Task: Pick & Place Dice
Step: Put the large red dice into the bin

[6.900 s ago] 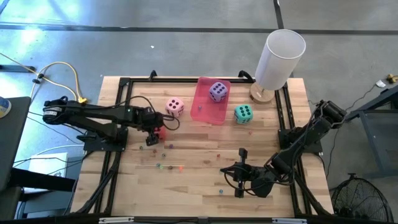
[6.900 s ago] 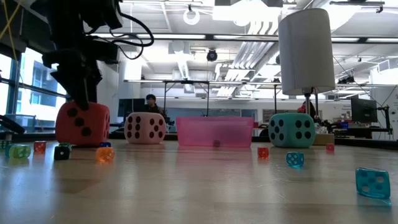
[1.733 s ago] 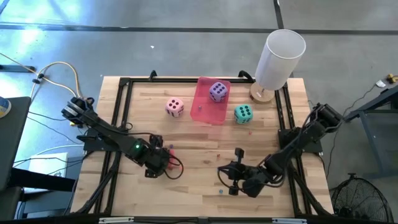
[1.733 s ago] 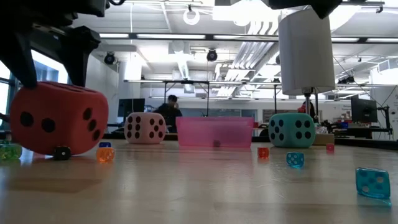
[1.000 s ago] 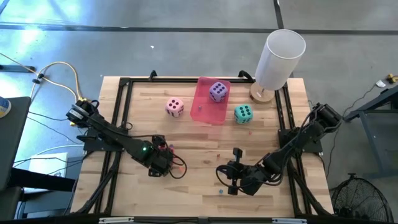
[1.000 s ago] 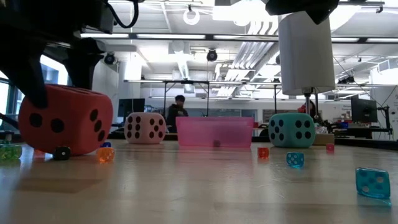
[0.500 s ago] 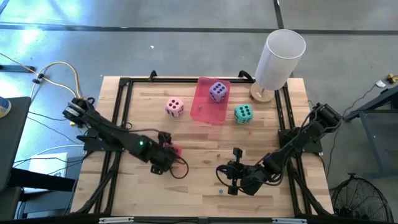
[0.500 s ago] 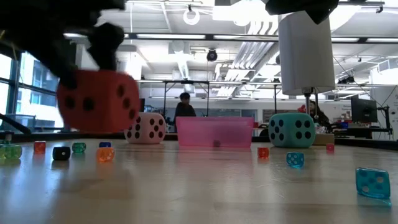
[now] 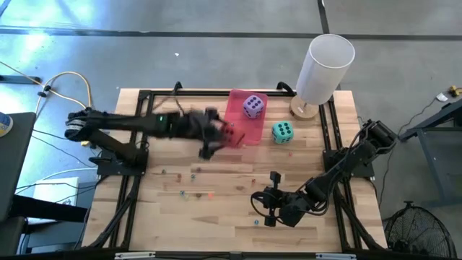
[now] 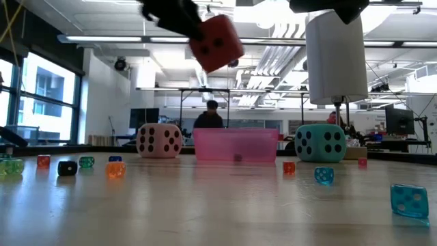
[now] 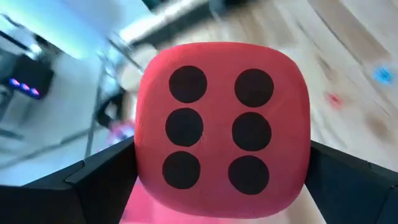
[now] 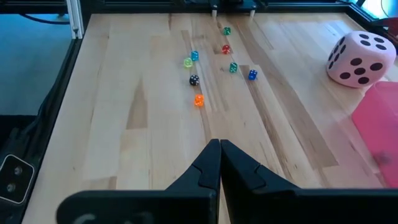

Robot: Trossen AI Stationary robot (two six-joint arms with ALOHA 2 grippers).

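Red die (image 9: 228,133) now rides high in the left claw (image 9: 219,136), at the near-left edge of the pink tray (image 9: 254,124); half a second ago it hung low over the front-left of the counter (image 9: 238,180), so the carry is nearly done and release looks next. Purple die (image 9: 251,105) sits in the tray, teal die (image 9: 282,131) just right of it; pink die hidden under the arm in this view. Right claw (image 9: 268,199) waits well above the table at front centre. Low view: red die (image 10: 216,42) well above the counter, over the left end of the tray; teal die (image 10: 320,142) resting. Left wrist view: fingers (image 11: 93,180) clamped on both sides of the red die (image 11: 222,127), six pips facing out. Right wrist view: right claw (image 12: 219,150) pressed together, holding nothing; small beads (image 12: 199,99) and pink die (image 12: 360,58) ahead.
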